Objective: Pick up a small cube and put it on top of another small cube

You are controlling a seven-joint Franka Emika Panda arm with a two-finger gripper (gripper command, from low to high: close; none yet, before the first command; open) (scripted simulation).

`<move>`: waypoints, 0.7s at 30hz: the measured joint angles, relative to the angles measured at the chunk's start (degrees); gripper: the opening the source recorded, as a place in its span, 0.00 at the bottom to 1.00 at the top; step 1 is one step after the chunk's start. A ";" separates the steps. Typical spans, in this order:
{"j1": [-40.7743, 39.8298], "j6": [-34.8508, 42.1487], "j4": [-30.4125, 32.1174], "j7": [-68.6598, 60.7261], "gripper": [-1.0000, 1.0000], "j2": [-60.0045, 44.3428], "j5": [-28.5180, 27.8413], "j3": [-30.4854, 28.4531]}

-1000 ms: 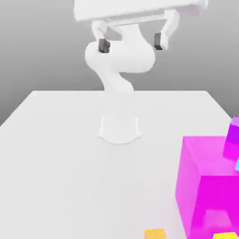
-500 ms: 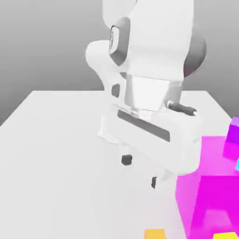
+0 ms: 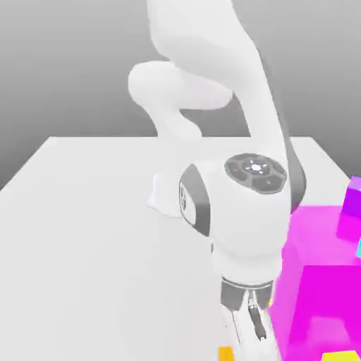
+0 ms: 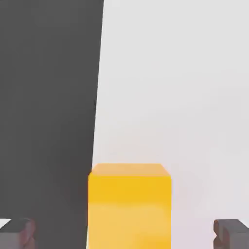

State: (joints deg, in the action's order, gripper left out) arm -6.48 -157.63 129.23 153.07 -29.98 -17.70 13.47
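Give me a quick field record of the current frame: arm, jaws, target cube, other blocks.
arm: bent low over the table, wrist down near the exterior view's lower edge
gripper: jaws open, one tip either side of the cube, not touching it
cube: orange-yellow, on the table near its edge, between the jaws
magenta block: large, at the exterior view's right
purple cube: on top of the magenta block
yellow cube: at the exterior view's lower right corner
stack: not yet started

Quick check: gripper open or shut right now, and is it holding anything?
Gripper: open, fingers spread wide to either side of the small cube, nothing held yet.
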 joint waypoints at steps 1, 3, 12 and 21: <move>0.00 0.00 0.00 0.00 0.00 0.00 0.00 0.00; 0.00 -0.06 0.00 0.00 0.00 0.00 0.00 0.00; -3.27 6.09 2.28 -4.69 0.00 7.09 2.95 2.13; 2.15 28.14 -7.57 0.61 0.00 19.78 9.33 8.57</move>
State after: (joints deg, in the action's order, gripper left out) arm -4.33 -129.49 121.66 153.68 -10.20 -8.38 22.04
